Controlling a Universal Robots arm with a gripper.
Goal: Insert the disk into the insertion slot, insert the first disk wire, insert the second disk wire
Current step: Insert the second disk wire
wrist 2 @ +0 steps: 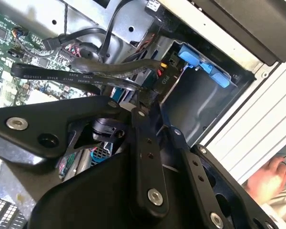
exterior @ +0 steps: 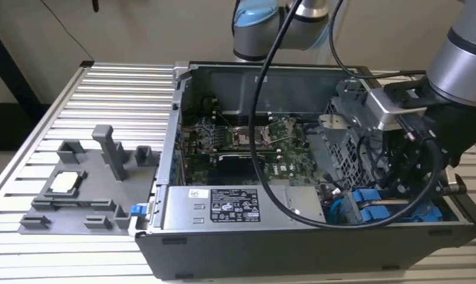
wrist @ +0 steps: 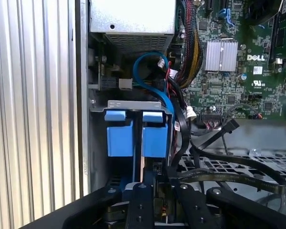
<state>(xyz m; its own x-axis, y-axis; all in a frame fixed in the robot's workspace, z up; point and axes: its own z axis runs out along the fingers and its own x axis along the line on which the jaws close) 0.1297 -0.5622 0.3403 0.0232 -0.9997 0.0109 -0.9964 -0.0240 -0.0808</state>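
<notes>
The gripper (wrist 2: 145, 98) is seen closed on a black flat cable (wrist 2: 76, 75) at its connector, just beside the insertion slot (wrist 2: 200, 95) with blue rails.

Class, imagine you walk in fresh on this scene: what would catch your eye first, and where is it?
Most striking is the open computer case on the ribbed metal table, its green motherboard bare. At the exterior view's right, the robot arm reaches down into the case's corner. There, bright blue plastic tabs stand out in the insertion slot, just ahead of the gripper.
</notes>
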